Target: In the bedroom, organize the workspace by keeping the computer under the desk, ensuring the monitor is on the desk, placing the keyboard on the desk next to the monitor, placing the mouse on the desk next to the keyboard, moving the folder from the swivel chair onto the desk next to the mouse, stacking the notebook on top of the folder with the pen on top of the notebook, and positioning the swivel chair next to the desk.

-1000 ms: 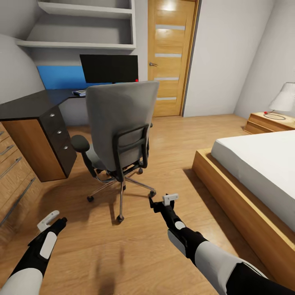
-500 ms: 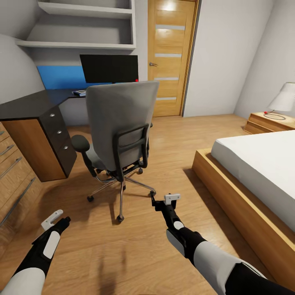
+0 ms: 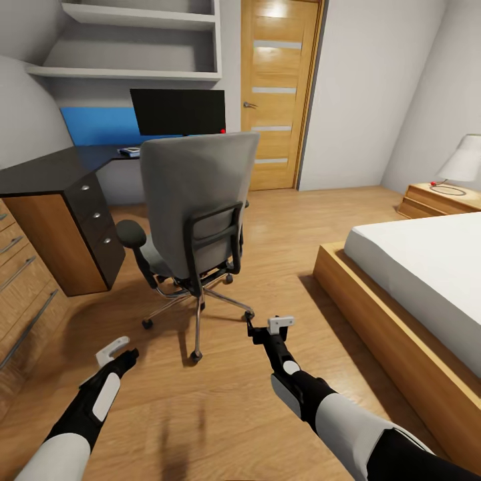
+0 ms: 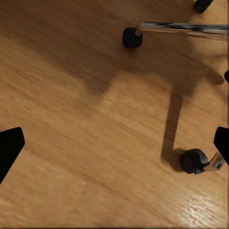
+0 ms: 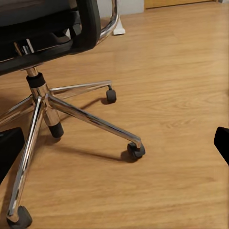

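Grey swivel chair (image 3: pixel 194 214): back toward us, seat hidden, near desk (image 3: pixel 47 175). Left gripper (image 3: pixel 115 350) and right gripper (image 3: pixel 274 325): 2 claws wide, empty. Risk, we judge: nudged castors roll it astray.

I count one swivel chair (image 3: pixel 194 220), one monitor (image 3: pixel 178 111), one desk (image 3: pixel 53 174), one door (image 3: pixel 277 93), one bed (image 3: pixel 421 280), one lamp (image 3: pixel 464 160), two wall shelves (image 3: pixel 133 72).
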{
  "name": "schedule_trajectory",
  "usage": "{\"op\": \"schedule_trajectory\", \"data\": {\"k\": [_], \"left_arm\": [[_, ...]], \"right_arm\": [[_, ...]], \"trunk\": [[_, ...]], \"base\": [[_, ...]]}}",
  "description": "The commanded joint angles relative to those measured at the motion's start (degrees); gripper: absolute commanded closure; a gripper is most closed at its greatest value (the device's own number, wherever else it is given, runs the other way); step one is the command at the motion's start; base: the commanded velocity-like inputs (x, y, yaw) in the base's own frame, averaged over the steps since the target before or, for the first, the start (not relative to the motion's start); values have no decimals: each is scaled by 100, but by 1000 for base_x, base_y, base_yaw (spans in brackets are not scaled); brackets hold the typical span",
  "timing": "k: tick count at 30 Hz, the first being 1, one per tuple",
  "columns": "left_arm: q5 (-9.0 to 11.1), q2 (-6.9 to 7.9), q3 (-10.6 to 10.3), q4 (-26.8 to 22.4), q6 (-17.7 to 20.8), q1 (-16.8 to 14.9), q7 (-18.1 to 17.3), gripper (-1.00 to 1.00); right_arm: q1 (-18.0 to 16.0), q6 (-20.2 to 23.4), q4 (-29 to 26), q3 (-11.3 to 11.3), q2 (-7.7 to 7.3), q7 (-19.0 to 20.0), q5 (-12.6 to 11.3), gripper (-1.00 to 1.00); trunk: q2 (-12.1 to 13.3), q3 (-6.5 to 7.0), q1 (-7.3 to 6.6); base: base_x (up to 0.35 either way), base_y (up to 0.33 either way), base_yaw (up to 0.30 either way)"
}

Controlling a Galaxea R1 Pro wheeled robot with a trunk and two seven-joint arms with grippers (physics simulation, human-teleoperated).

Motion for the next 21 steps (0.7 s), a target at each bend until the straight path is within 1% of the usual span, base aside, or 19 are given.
{"op": "schedule_trajectory", "data": {"k": [1, 6, 7, 9, 10, 11, 13, 18, 19, 21], "left_arm": [[59, -5, -9, -12, 25, 0, 25, -100], [47, -58, -58, -10, 20, 0, 20, -100], [-196, -202, -78, -8, 18, 0, 26, -100], [-317, -243, -80, -6, 18, 0, 30, -100], [-441, -282, -81, -5, 15, 0, 32, -100], [-671, -362, -82, -4, 11, 0, 35, -100], [-718, -394, -83, 0, 12, 0, 35, -100], [-835, -547, -92, -2, 10, 0, 36, -100], [-930, -597, -97, -3, 10, 0, 36, -100], [-1071, -651, -101, -3, 10, 0, 33, -100]], "right_arm": [[-8, -18, 2, 49, -1, -44, -25, -100], [-6, -18, 0, 49, 1, -44, -24, -100], [-7, -18, -1, 49, -2, -44, -24, -100], [-6, -18, 1, 49, -2, -44, -24, -100], [-8, -18, 2, 49, -2, -44, -24, -100], [-8, -23, 6, 49, -2, -44, -23, -100], [-7, -24, 8, 49, -3, -44, -23, -100], [-8, -26, 16, 49, -3, -44, -18, -100], [-9, -26, 18, 49, -3, -44, -17, -100], [-8, -23, 19, 49, -3, -44, -17, -100]], "trunk": [[-2, -5, -1], [-2, -5, -1], [-2, -5, -1], [-2, -5, -1], [-2, -5, -1], [-2, -5, -1], [-2, -5, -1], [-2, -5, -1], [-2, -5, -1], [-2, -5, -1]], "base": [[0, 0, 0], [0, 0, 0], [0, 0, 0], [0, 0, 0], [0, 0, 0], [0, 0, 0], [0, 0, 0], [0, 0, 0], [0, 0, 0], [0, 0, 0]]}}
